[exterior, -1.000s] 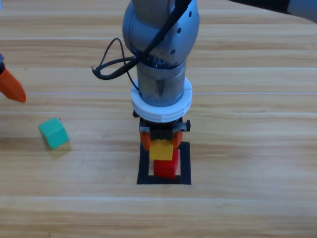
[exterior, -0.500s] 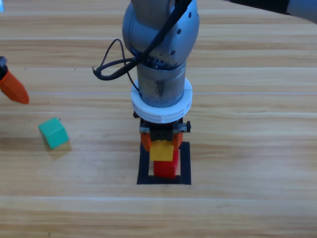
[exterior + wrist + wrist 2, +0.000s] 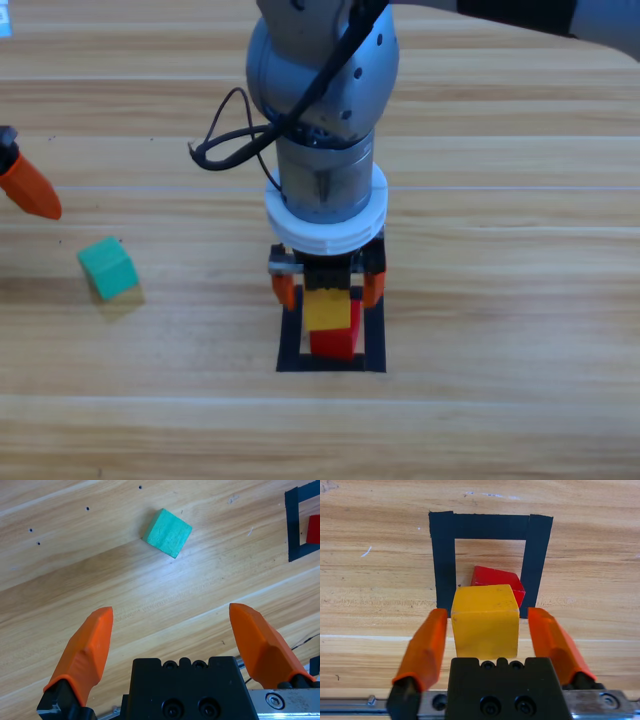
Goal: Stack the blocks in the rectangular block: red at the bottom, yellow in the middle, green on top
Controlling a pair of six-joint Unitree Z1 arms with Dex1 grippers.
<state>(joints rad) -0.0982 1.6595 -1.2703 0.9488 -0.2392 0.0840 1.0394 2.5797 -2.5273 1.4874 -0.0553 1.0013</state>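
3 cubes: yellow cube sits on red cube inside tape frame; green cube lies alone at 9 o'clock. Right gripper jaws parted, flanking yellow w/ gaps. Left gripper wide open, empty.

Three small cubes are in view, one of each colour: one red cube, one yellow cube and one teal-green cube, the last lying alone toward nine o'clock from the other two. There is one black tape frame on one wooden table. Two grippers show: the right gripper above the frame and the left gripper at the table's nine o'clock edge.
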